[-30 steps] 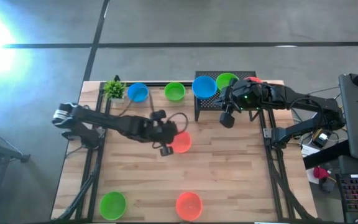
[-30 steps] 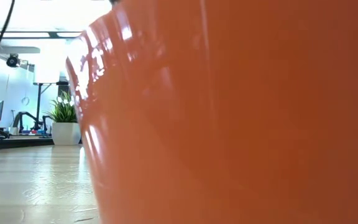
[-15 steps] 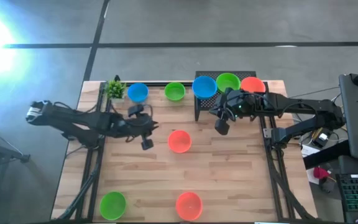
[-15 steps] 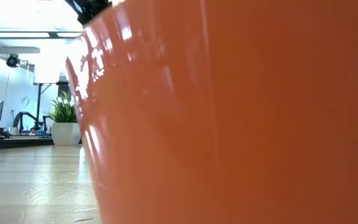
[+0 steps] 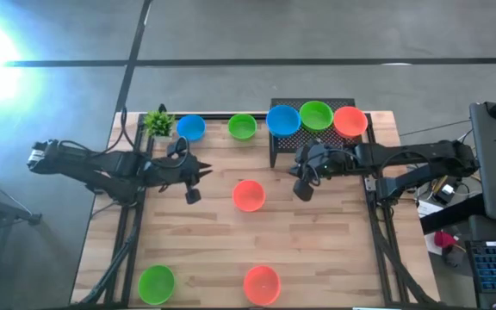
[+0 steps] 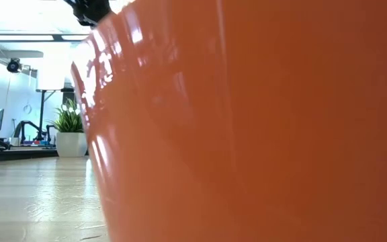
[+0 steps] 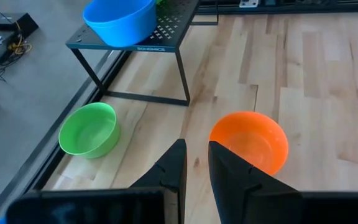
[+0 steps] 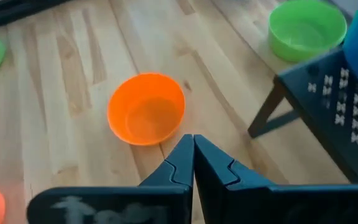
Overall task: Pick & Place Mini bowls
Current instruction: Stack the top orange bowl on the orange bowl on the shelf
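Observation:
An orange-red mini bowl (image 5: 249,195) stands upright on its base at the table's middle, also in the left wrist view (image 7: 248,140) and the right wrist view (image 8: 146,109). My left gripper (image 5: 192,191) hangs left of it, narrowly open (image 7: 196,167) with nothing between its fingers. My right gripper (image 5: 302,188) hangs right of it, in front of the black rack (image 5: 275,148), its fingers shut (image 8: 193,155) on nothing. A blue bowl (image 5: 282,120), a green bowl (image 5: 315,114) and a red bowl (image 5: 350,120) sit on the rack.
A blue bowl (image 5: 190,127) and a green bowl (image 5: 242,127) stand at the far edge beside a small plant (image 5: 158,122). A green bowl (image 5: 156,283) and an orange bowl (image 5: 262,284) stand near the front edge; the orange one (image 6: 247,121) fills the low view.
My left gripper has drawn back from beside the middle orange-red bowl toward the table's left edge; the bowl has stayed where it was. My right gripper has come away from the rack, sinking toward the near edge and the middle bowl, and has rolled a little.

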Available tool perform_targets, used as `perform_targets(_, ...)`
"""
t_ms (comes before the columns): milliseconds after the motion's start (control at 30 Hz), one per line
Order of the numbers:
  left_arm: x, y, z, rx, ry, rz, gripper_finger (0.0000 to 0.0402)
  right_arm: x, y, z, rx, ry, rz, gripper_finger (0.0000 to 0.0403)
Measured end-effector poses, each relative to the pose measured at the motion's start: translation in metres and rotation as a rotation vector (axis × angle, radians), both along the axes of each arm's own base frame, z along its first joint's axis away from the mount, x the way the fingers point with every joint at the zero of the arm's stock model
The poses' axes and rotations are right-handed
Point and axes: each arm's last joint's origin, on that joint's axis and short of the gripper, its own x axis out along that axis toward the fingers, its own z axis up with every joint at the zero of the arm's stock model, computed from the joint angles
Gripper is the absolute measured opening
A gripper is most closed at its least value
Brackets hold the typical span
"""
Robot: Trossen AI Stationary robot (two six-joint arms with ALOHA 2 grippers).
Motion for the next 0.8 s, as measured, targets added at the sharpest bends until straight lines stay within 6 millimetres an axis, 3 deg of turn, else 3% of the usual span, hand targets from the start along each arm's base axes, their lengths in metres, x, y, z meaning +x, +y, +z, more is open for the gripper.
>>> perform_targets(233, 0.0, 0.0, -0.001, 0.009, 0.009, -0.008, 0.006, -0.001, 0.002, -0.006, 0.013, 0.014, -0.006, 0.0015)
perform_targets(500, 0.0, -0.001, -0.001, 0.012, 0.011, -0.011, 0.006, -0.001, 0.006, -0.006, 0.027, 0.01, -0.008, 0.0062)
perform_targets(800, 0.0, -0.001, -0.001, 0.047, 0.025, -0.03, 0.006, 0.023, 0.009, -0.032, 0.084, 0.108, -0.066, 0.0082)
